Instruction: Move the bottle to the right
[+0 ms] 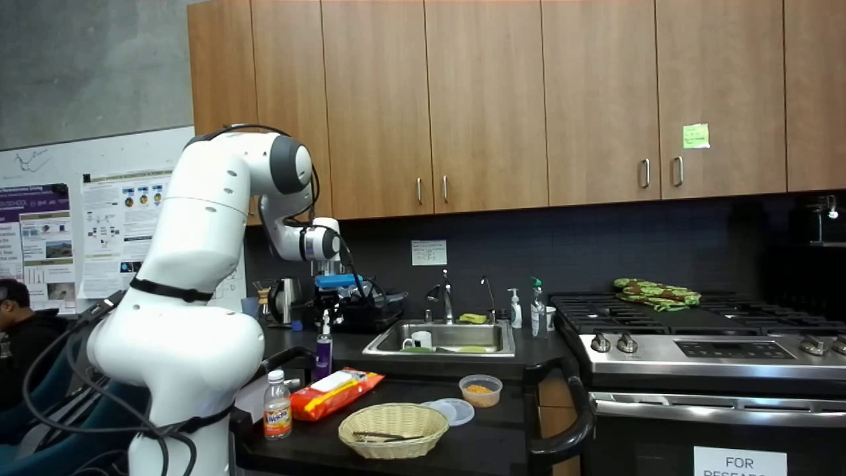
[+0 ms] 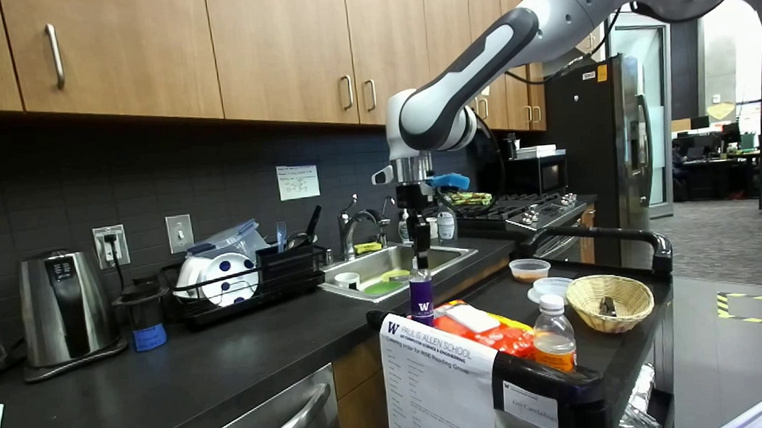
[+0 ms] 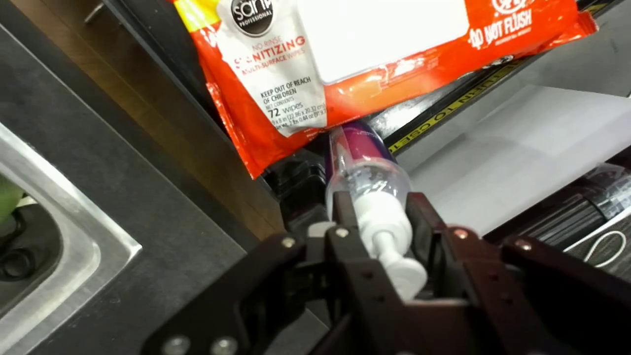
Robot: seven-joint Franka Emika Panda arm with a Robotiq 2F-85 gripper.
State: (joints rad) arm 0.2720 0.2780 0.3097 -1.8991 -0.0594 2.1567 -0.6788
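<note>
The bottle is slim and purple, with a clear shoulder and a white pump top. It shows in both exterior views (image 1: pixel 323 357) (image 2: pixel 421 301) and in the wrist view (image 3: pixel 362 143). It stands upright on the dark cart, at the end beside the counter. My gripper points straight down over it (image 1: pixel 326 312) (image 2: pixel 423 254). In the wrist view its two fingers (image 3: pixel 380 199) close around the white pump collar, one on each side. The bottle's base is hidden behind the wipes pack and the cart edge, so I cannot tell whether it is raised.
A red wipes pack (image 1: pixel 337 394) lies against the bottle. A juice bottle with a white cap (image 1: pixel 277 406) stands near the cart's edge. A wicker basket (image 1: pixel 396 448), a lid (image 1: pixel 457 411) and a small tub (image 1: pixel 481 391) are also on the cart. Black handles (image 1: pixel 562 439) edge it.
</note>
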